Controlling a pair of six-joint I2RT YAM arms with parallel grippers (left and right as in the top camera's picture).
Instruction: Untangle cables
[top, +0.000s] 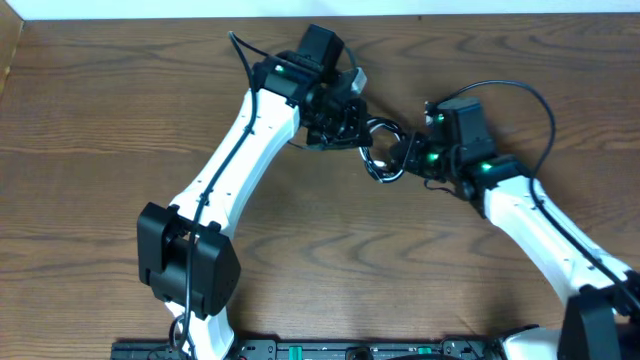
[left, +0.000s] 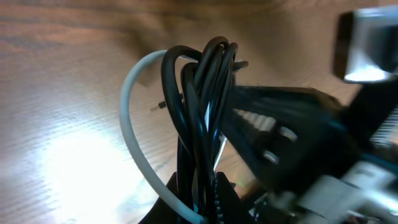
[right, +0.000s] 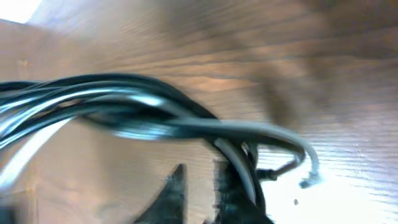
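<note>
The cables (top: 385, 150) are a small bundle of black loops with one white strand, hanging between my two grippers above the wooden table. My left gripper (top: 350, 125) is shut on the cables (left: 205, 93): black strands and the white cord (left: 132, 130) run down between its jaws (left: 202, 202). My right gripper (top: 408, 155) sits just right of the bundle. In the right wrist view its fingers (right: 202, 186) stand apart with bare wood showing between them. The cables (right: 124, 112) drape across the outside of the right finger (right: 239, 193). A pale plug end (right: 309, 182) dangles to the right.
The brown wooden table (top: 100, 120) spreads around both arms. The left arm's black base joint (top: 185, 260) stands at the front left, and a black rail (top: 330, 350) runs along the front edge. The right arm's dark body (left: 298, 137) looms close beside the bundle.
</note>
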